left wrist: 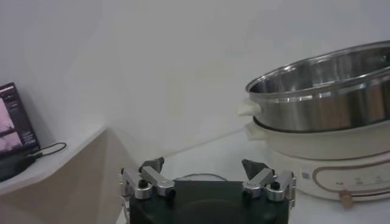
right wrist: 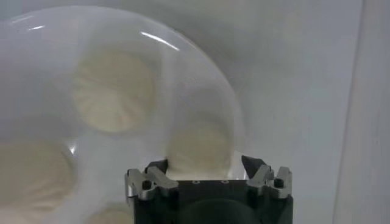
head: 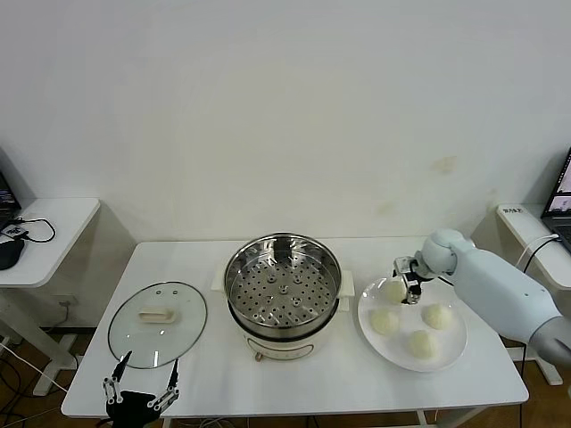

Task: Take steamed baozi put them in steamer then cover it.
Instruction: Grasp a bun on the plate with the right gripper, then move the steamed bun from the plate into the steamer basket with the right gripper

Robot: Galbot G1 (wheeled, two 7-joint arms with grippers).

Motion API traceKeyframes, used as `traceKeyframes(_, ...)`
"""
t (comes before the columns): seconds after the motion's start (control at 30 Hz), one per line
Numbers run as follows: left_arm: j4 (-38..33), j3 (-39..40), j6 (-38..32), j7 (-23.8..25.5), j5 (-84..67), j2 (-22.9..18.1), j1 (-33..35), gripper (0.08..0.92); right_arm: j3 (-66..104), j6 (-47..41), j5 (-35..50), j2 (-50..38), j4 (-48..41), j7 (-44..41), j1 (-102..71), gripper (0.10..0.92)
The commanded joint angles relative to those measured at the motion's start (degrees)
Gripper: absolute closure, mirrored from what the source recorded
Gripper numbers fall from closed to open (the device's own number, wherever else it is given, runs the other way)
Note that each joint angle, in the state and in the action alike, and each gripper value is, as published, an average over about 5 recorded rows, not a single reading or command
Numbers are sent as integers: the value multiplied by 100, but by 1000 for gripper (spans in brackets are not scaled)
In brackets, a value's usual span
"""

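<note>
The steamer [head: 284, 283], a shiny pot with a perforated tray on a cream-white base, stands mid-table; it also shows in the left wrist view [left wrist: 323, 91]. Four cream-white baozi lie on a white plate [head: 455, 352] to its right. My right gripper [head: 410, 287] is open, low over the plate's far left baozi [head: 391, 291]. In the right wrist view that baozi [right wrist: 201, 146] sits between the spread fingers of my right gripper [right wrist: 205, 165], and the jaws are not closed on it. The glass cover [head: 158, 323] lies flat left of the steamer. My left gripper [head: 141, 388] is open and empty at the table's front left.
Other baozi [head: 384, 322], [head: 437, 316], [head: 421, 343] lie close together on the plate. A white side table [head: 53, 223] with cables and a mouse stands to the left, and another with a laptop [head: 560, 192] to the right. A wall runs behind the table.
</note>
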Motion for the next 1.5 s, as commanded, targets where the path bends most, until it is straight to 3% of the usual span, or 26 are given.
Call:
traceKeyframes(0.03, -16, 1, 0, 9, 4, 2, 5, 177, -5, -3, 8, -16, 51, -7, -15, 312)
traceKeyframes(0.43, -8, -6, -2, 11, -2, 1, 13, 177, -32, 22, -61, 74, -73, -33, 45, 406)
traceKeyframes(0.77, 14, 10, 0, 12, -1, 16, 6, 177, -163, 50, 181, -232, 310, -222, 270, 454)
traceKeyframes(1.2, 19, 93, 35, 43, -11, 127, -36, 177, -1139, -104, 1465, -1357, 1728, -376, 1983, 456)
traceKeyframes(1.5, 63, 131, 71, 65, -64, 228, -158, 177, -2382, -157, 2442, -843, 1918, -329, 3981, 454)
